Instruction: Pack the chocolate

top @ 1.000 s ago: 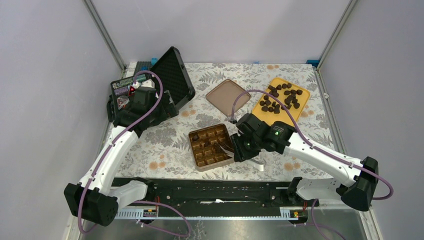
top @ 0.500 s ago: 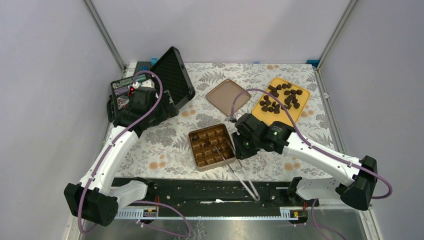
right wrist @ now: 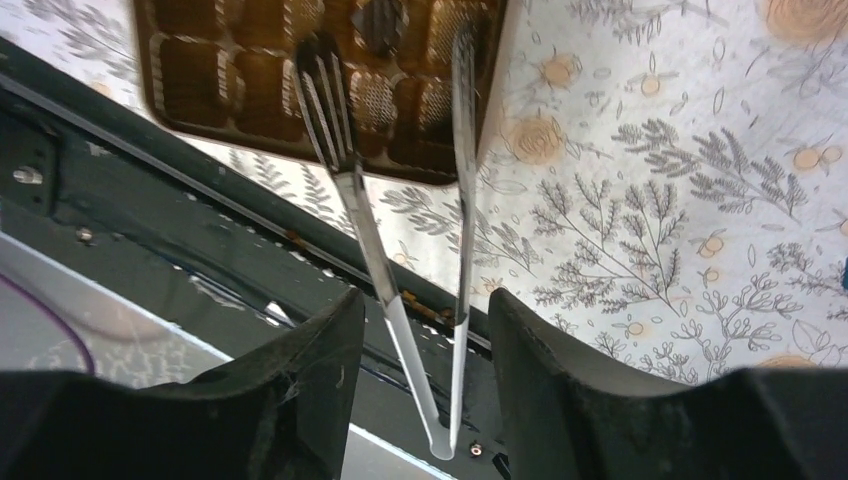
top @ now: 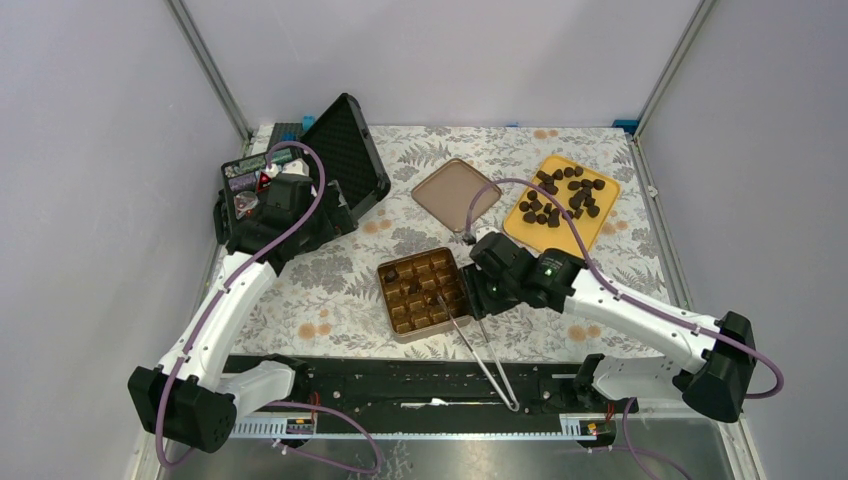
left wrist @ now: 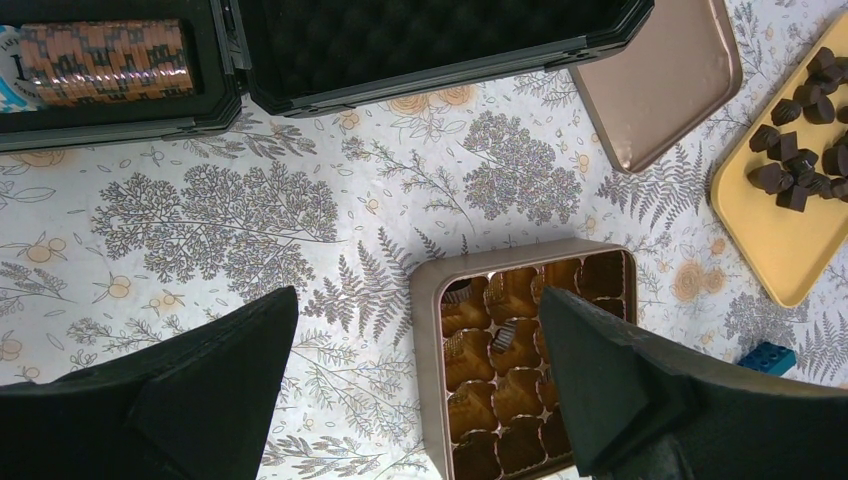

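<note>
**Tongs down across the tin, most pieces not yet packed**

From above, the chocolate (top: 562, 193) sits mostly in a heap on the yellow tray (top: 572, 230) at the far right. Only a few dark pieces lie in the gridded tin (top: 386, 302) at the middle of the surface (top: 330, 290). The flat lid (top: 455, 192) lies apart, farther back. Metal tongs (top: 485, 355) stretch from the tin's right side to the black rail (top: 420, 385) at the near edge. The right gripper (top: 477, 300) hangs over them, just right of the tin. Its fingers are hidden under the wrist here.

The left wrist view shows the left gripper (left wrist: 417, 300) with its jaws spread wide and nothing between them, well back from the tin. One finger covers the tin's near right part, and the tray is cut off at the edge.

In the right wrist view the right jaws are released. Both tong arms run between the fingers with gaps on either side, tips over the tin. The tin's far half is cropped out and the tray is out of sight.

We judge the filling step barely begun. The next move calls for closing on both tong arms, lifting them and carrying them to the tray. We cannot tell whether the tong tips rest on a piece.
</note>
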`<action>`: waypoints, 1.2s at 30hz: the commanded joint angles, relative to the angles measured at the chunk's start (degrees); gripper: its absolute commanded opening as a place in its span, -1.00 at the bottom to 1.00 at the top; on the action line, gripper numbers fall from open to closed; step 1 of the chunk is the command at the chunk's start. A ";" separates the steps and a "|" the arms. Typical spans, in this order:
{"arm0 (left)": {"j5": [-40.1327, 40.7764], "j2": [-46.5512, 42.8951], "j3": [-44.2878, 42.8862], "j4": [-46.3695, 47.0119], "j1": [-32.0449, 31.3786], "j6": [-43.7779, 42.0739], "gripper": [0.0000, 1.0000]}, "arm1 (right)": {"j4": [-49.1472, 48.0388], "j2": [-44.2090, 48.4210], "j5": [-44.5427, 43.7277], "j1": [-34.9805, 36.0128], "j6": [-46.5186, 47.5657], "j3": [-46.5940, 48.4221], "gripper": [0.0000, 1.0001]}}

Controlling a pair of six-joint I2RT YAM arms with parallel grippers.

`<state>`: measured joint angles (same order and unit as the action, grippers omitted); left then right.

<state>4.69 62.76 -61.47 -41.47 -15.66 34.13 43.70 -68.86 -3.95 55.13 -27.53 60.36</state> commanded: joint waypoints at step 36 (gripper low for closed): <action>-1.53 -0.63 0.81 3.52 0.28 0.92 0.97 | 4.12 2.54 -11.67 -1.07 -0.43 -4.07 -1.00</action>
<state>3.57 62.74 -61.23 -40.58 -15.66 34.59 42.00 -66.92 -6.26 55.16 -29.54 50.87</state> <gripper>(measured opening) 0.985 0.028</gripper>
